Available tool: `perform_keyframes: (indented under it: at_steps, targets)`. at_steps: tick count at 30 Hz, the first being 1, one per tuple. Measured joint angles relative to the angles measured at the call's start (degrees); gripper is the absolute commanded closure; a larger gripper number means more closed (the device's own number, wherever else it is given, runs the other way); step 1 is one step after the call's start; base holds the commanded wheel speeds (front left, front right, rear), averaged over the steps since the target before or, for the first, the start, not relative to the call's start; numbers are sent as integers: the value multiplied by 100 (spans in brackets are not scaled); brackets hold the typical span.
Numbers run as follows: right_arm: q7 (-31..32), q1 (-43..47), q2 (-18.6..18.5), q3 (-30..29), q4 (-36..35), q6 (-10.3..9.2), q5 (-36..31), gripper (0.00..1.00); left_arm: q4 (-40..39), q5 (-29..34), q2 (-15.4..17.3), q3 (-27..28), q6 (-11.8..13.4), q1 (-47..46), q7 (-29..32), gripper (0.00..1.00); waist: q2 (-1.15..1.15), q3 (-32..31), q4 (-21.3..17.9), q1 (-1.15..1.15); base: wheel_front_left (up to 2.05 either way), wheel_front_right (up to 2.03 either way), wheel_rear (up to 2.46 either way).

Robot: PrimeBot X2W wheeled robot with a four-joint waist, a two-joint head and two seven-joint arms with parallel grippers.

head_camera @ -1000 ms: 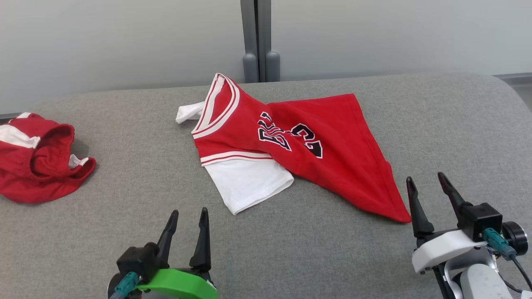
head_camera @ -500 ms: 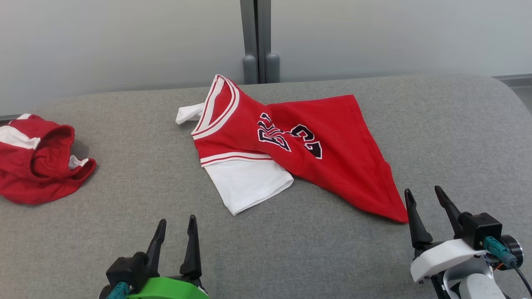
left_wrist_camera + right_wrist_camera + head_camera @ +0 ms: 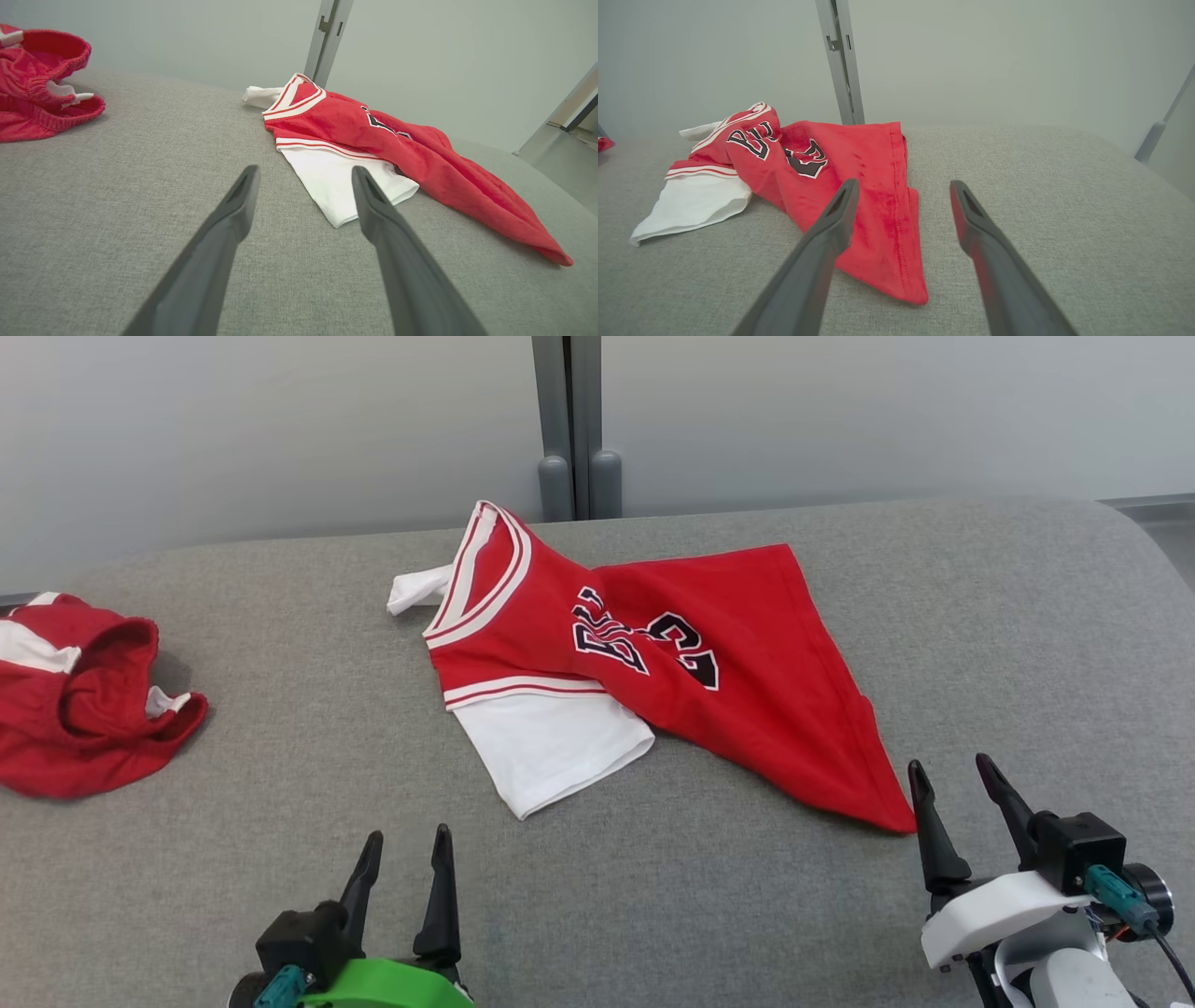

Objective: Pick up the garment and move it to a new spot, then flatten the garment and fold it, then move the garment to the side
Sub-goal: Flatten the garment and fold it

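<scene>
The garment (image 3: 747, 709), a red jersey with black lettering and white sleeves, lies crumpled and partly folded over itself in the middle of the grey padded surface (image 3: 280, 728). My left gripper (image 3: 408, 835) is open at the lower left, short of the white sleeve (image 3: 551, 747) and touching nothing. My right gripper (image 3: 949, 765) is open at the lower right, just right of the jersey's pointed red corner (image 3: 892, 812). In the left wrist view the garment (image 3: 420, 149) lies ahead of the open left gripper (image 3: 304, 172). The right wrist view has the garment (image 3: 859, 168) ahead and left of the open right gripper (image 3: 903, 184).
A second red and white garment (image 3: 84, 709) is bunched at the surface's far left, also in the left wrist view (image 3: 37, 107). A grey post (image 3: 569, 429) rises against the pale wall behind. The surface's right edge curves away at the far corner.
Both grippers have drawn back toward me, away from the jersey, still open. The camera has shifted slightly; the jersey lies as before.
</scene>
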Motion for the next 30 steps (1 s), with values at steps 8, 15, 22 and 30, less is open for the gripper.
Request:
perform_keyframes:
  at_steps: [8,15,22,30]
  targets:
    - [0,-116,0,41,2,0,-120,0,962,138,-2,-342,7,-725,199,0,0,69,-72,0,0,0,0]
    - [0,-215,1,170,5,0,-191,0,1970,-467,-3,-670,92,-1677,1079,0,0,159,-229,0,0,0,0]
    - [0,-274,0,246,45,0,-208,0,2660,-1105,-3,-818,338,-2229,1608,0,0,282,-486,0,0,0,0]
    - [0,-306,-1,302,97,0,-211,0,3240,-1639,-7,-984,511,-2589,1750,0,0,438,-799,0,0,0,0]
